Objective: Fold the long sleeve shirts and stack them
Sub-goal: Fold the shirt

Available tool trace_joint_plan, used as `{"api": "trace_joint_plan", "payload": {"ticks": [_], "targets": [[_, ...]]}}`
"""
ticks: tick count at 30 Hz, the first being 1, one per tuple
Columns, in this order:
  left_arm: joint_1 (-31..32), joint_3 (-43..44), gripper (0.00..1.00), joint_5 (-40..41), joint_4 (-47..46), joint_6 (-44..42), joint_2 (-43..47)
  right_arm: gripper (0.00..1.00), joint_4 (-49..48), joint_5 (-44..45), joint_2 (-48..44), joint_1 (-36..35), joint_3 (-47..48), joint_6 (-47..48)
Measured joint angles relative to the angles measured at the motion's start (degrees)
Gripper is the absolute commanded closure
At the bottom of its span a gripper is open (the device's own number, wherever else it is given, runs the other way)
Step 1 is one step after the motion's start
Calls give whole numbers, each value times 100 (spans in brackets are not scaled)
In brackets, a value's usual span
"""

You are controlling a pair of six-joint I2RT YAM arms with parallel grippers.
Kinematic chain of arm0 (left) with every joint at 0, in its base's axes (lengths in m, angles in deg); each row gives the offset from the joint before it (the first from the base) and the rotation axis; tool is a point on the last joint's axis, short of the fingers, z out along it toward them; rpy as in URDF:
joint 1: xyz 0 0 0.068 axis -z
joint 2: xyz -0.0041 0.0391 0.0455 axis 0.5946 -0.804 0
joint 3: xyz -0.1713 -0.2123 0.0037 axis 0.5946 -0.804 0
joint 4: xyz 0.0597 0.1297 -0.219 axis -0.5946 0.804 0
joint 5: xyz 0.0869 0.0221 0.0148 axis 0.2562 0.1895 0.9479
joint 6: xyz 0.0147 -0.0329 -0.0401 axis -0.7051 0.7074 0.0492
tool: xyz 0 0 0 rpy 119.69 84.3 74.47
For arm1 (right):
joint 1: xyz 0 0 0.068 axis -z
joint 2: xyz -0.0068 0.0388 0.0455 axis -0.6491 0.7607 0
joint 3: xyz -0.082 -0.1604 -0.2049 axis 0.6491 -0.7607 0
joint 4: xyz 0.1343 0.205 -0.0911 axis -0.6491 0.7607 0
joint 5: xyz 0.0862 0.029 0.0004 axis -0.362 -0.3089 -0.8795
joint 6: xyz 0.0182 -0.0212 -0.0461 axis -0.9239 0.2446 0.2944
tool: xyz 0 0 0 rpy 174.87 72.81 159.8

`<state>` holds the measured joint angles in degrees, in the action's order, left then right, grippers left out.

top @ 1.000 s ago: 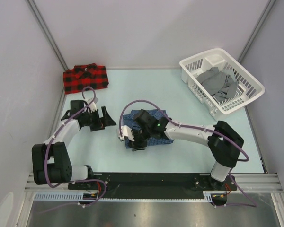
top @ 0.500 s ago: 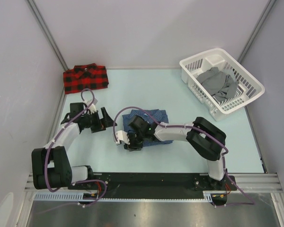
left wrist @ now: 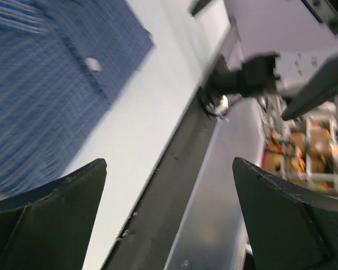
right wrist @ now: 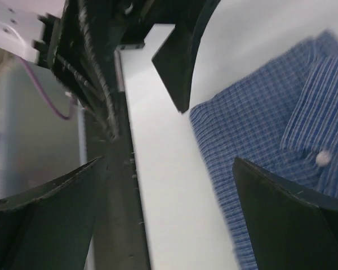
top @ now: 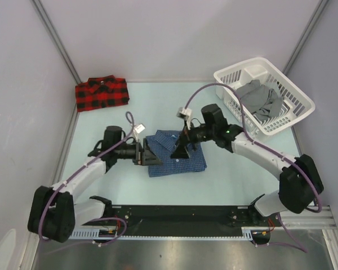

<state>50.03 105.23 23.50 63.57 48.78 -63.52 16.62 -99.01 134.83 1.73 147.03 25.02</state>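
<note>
- Both released and empty, the left pincer [top: 149,153] sits at the left edge of the folded dark blue fine-check shirt [top: 187,163], the right pincer [top: 179,150] above it, mid-counter [top: 158,107].
- The red-and-black plaid flannel [top: 101,93] lies folded in the far-left corner.
- A white slotted basket [top: 225,87], far right, holds crumpled grey cloth [top: 260,101].

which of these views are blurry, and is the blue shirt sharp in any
Top external: sharp and evenly lit, the blue checked shirt crisp, with only soft shadows. Left wrist: motion-smeared, the check streaked into lines. Right wrist: milder smear, the check readable, the white button soft.
</note>
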Motion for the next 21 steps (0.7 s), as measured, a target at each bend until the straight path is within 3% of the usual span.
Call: {"api": "trace_joint_plan", "payload": {"ticks": [3, 10, 16, 21], "targets": [[737, -59, 1, -114, -616, 343, -525, 0, -354, -658, 11, 452, -601, -1060], [1329, -50, 2, -28, -1858, 892, -1926, 0, -1141, -1384, 1117, 688, -1412, -2562], [1344, 101, 3, 20, -2345, 1008, -3141, 0, -1381, -1696, 1895, 1130, -1473, -2542], [933, 107, 3, -385, -2439, 1213, -3403, 0, -798, -2302, 2487, 1508, -1255, -2037]]}}
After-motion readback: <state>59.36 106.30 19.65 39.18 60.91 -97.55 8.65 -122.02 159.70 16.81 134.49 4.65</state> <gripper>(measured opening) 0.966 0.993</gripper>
